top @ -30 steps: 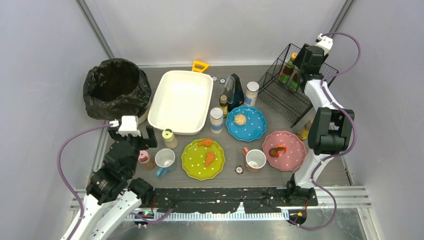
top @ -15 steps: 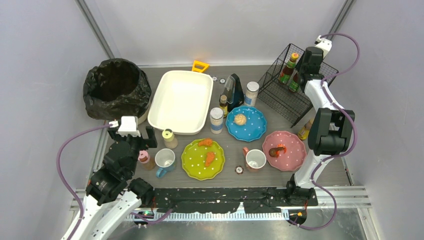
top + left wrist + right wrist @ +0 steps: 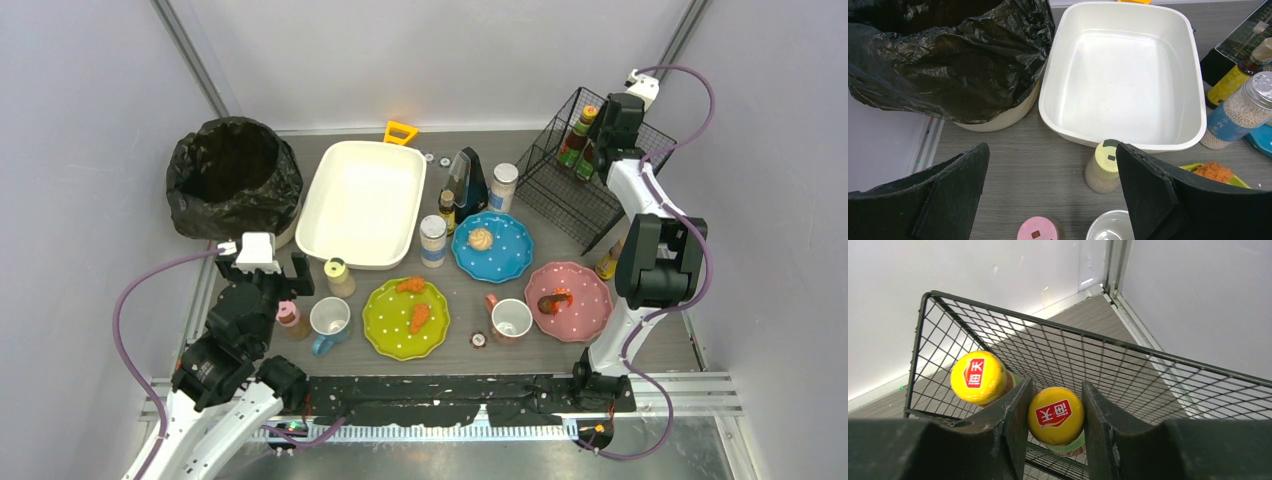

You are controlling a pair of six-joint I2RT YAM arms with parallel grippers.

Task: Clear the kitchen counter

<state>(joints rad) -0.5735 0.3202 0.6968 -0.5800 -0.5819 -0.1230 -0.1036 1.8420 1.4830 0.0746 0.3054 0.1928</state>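
Dark grey-brown wood grain is seen across the kitchen counter point(image 3: 1018, 160). Lower left, the left gripper point(image 3: 1052, 150) is spread wide. Upper right, the right gripper point(image 3: 1056, 387) is clamped on a yellow-capped bottle point(image 3: 1055, 417).

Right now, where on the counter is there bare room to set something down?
Bare counter lies between the bin bag, the white tub and the yellow-lidded shaker. Another patch sits between blue plate, pink plate and wire rack. Around the green plate it is crowded.

counter point(image 3: 1023, 160): matt wood-grain | tub point(image 3: 1118, 75): glossy plastic | rack point(image 3: 570, 190): blk wire
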